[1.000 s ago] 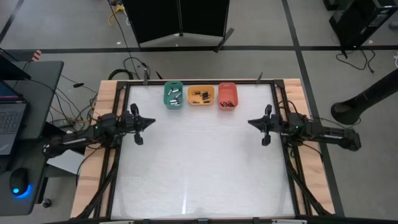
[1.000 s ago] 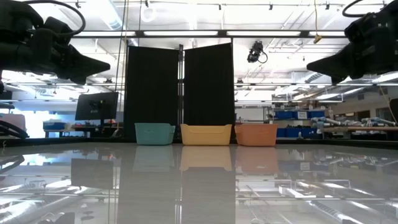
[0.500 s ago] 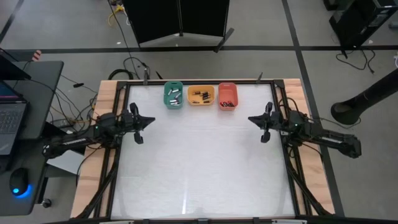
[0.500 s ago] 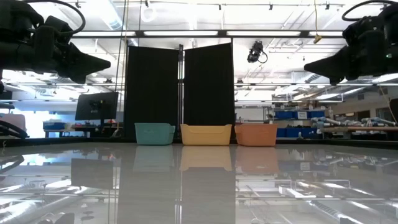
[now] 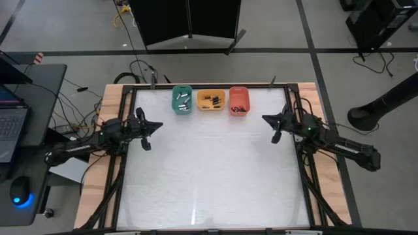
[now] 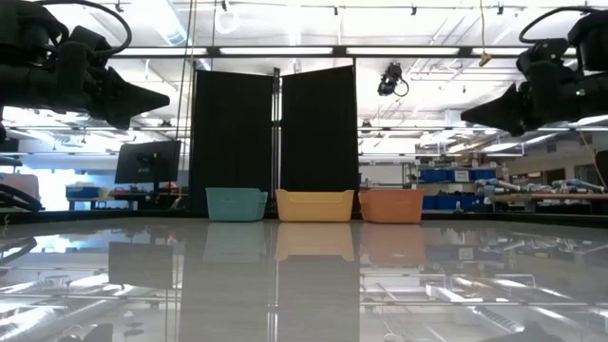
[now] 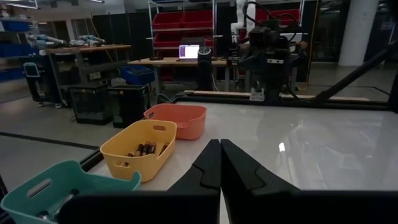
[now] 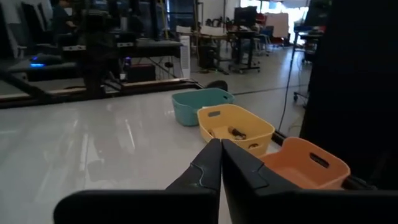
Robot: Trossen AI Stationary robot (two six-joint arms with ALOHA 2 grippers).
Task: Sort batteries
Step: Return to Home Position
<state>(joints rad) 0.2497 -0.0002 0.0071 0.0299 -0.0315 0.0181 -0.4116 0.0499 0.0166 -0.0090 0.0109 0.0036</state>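
The batteries lie in three small trays in a row at the table's far edge. Silvery ones are in the green tray, dark ones in the yellow tray, and dark ones in the red tray. My left gripper hovers shut over the table's left edge, pointing level toward the right. My right gripper hovers shut over the right edge, pointing level and slanted toward the trays. Neither holds anything.
The white tabletop spreads between the two arms. A black frame runs along the table's edges. Black screens stand beyond the far edge, behind the trays.
My right arm has swung its gripper toward the table's far edge, so that it now slants toward the red tray. It stays level and above the table. My left gripper has kept still.
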